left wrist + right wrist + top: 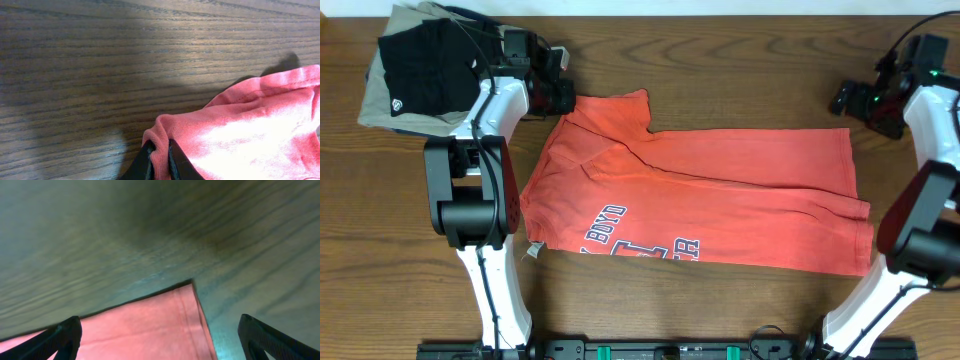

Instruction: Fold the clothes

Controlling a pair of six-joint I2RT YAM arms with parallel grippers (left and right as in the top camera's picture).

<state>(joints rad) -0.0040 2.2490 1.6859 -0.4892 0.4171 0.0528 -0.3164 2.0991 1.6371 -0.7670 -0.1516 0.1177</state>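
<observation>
Up at the far-left corner of the red-orange T-shirt (720,190), my left gripper (160,162) is pinched tight on a bunched bit of fabric. The shirt lies mostly flat mid-table, lettering toward me. My right gripper (160,332) hangs wide apart over the far-right hem corner. It's thin, floppy cotton on grainy wood, so I'd clamp that corner too and lift both evenly, or it'll sag.

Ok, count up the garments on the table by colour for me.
Red-orange T-shirt: 1
Black garment: 1
Khaki garment: 1
Total: 3
</observation>
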